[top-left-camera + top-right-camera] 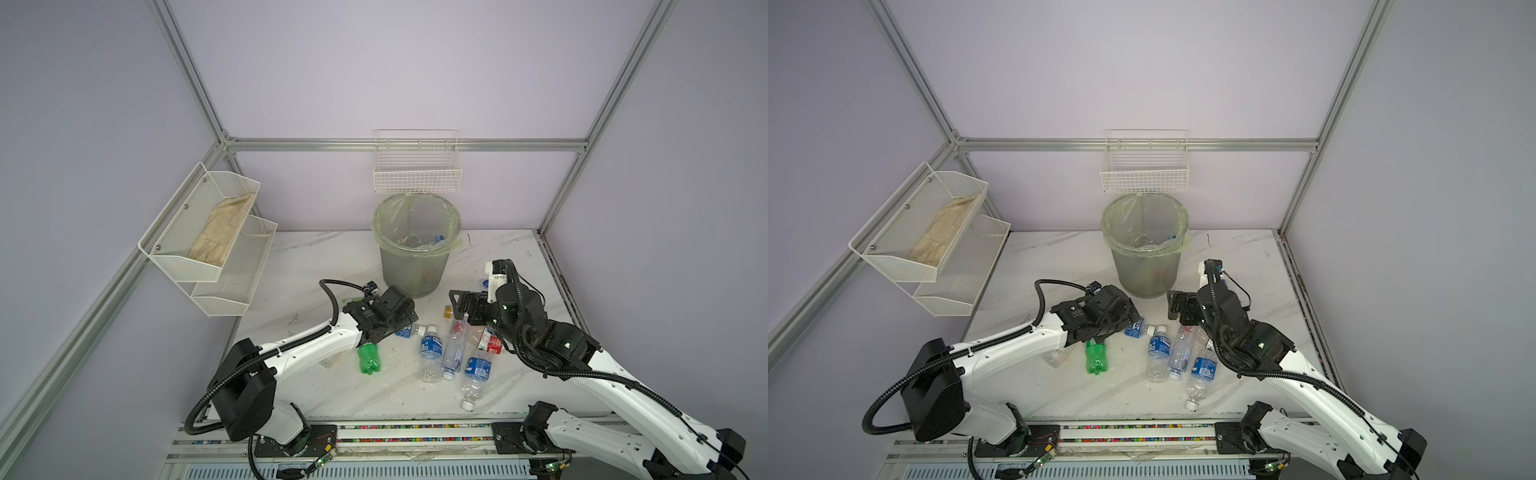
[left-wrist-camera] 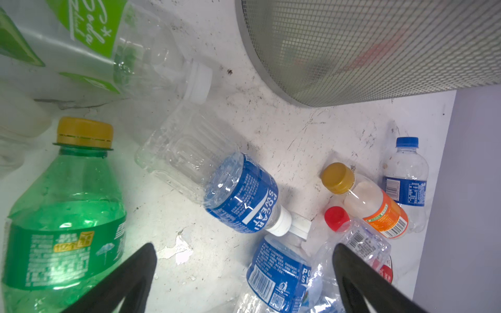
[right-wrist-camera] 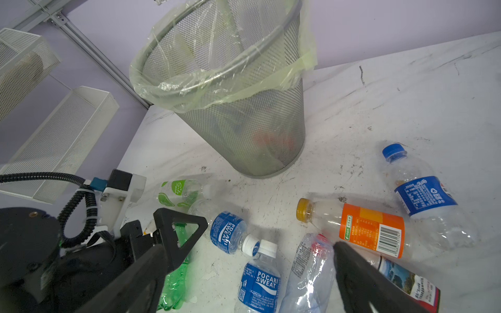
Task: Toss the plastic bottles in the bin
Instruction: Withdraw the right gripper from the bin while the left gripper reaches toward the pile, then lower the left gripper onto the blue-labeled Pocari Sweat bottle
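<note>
The bin [image 1: 415, 262] [image 1: 1144, 262] [image 3: 230, 113] stands at the table's back middle, with a few bottles inside. Several plastic bottles lie in front of it. Among them are a green soda bottle [image 1: 369, 358] [image 2: 62, 230], blue-labelled ones [image 1: 431, 349] [image 2: 244, 195] [image 3: 260, 284], an orange-labelled one [image 3: 366, 230] and a crushed clear one [image 1: 454, 349]. My left gripper [image 1: 409, 322] [image 2: 244, 252] hangs open low over the table between the green bottle and the blue ones, holding nothing. My right gripper [image 1: 456, 305] [image 3: 249, 254] is open too, above the crushed bottle, just right of the bin's foot.
A white wire basket [image 1: 417, 174] hangs on the back wall above the bin. A white two-tier mesh shelf [image 1: 216, 245] with a cloth in it hangs at the left. The table's right edge [image 1: 557, 282] runs close behind my right arm.
</note>
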`<state>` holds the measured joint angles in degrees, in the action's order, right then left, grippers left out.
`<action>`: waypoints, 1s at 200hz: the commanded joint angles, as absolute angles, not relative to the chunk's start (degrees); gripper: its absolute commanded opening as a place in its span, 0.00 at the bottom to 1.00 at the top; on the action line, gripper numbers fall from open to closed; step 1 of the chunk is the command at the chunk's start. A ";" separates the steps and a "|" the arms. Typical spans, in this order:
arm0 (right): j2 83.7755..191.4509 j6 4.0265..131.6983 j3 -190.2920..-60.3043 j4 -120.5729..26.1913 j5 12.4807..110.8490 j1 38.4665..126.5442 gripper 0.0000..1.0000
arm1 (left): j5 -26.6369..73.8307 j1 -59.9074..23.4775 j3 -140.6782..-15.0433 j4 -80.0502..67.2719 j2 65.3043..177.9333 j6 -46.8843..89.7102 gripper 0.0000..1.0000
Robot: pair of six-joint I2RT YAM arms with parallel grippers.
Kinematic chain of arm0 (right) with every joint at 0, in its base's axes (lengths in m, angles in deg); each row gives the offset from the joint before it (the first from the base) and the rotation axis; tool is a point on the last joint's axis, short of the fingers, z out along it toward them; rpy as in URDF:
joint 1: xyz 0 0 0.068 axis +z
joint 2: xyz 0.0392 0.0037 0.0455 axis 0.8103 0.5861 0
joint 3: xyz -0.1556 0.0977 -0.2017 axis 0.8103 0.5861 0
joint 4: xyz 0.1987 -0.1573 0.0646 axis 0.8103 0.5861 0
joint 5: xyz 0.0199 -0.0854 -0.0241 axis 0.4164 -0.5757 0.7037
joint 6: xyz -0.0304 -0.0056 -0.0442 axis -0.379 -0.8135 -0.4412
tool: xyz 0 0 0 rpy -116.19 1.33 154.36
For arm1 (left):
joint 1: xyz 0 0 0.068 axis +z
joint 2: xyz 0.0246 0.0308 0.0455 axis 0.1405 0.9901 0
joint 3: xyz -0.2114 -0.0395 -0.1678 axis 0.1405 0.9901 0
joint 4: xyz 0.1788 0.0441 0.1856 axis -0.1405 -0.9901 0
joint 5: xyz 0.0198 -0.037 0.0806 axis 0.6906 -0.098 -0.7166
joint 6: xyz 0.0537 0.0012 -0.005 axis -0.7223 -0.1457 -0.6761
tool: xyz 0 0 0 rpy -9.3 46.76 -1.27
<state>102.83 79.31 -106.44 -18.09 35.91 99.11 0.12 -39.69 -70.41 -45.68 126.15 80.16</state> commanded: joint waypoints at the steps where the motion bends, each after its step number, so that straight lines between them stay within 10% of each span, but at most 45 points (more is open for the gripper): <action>1: 101.78 79.78 -105.78 -16.72 34.32 99.03 0.97 | -2.12 -40.07 -78.24 -50.97 127.74 87.79 1.00; 200: 98.44 79.52 -104.23 -14.45 32.63 99.03 0.97 | -0.48 -39.82 -87.61 -54.95 141.57 100.14 0.99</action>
